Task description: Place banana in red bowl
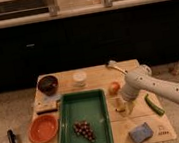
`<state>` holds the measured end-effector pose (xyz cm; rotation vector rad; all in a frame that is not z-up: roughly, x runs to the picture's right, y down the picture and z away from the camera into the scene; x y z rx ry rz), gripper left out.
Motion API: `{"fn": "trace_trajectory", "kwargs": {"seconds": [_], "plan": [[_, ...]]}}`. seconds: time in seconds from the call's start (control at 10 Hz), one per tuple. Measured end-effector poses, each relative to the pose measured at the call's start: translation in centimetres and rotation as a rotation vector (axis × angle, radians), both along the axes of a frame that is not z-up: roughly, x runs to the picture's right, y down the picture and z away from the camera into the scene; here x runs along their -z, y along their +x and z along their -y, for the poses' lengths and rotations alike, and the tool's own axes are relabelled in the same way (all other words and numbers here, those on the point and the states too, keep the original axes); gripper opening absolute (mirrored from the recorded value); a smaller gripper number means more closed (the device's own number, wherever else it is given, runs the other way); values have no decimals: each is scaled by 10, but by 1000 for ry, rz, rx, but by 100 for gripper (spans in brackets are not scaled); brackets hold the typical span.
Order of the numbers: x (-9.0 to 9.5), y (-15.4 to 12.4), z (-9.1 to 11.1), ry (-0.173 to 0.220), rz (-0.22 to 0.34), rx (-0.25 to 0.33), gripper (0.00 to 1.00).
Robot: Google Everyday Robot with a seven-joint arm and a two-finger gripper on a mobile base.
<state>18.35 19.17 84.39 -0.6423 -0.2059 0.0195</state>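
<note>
The banana [119, 105] is a small pale yellow piece on the wooden table, just right of the green tray. My gripper [122, 105] hangs from the white arm that reaches in from the right, and it is down right at the banana and partly covers it. The red bowl [42, 128] is wide, shallow and orange-red. It stands empty at the table's front left, on the far side of the tray from the gripper.
A green tray [95, 103] holds dark grapes [83, 130]. A red apple sits behind the gripper, a green cucumber [153, 105] to its right and a blue sponge [141, 132] in front. A dark bowl [48, 84], a white cup [79, 78] and a flat block [47, 108] stand to the left.
</note>
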Motion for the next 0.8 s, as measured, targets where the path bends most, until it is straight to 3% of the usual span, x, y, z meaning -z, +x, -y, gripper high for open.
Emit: {"fn": "trace_trajectory", "kwargs": {"seconds": [0.7, 0.8], "plan": [[2, 27, -9, -50, -47, 60, 6], [3, 29, -10, -55, -49, 68, 0]]}}
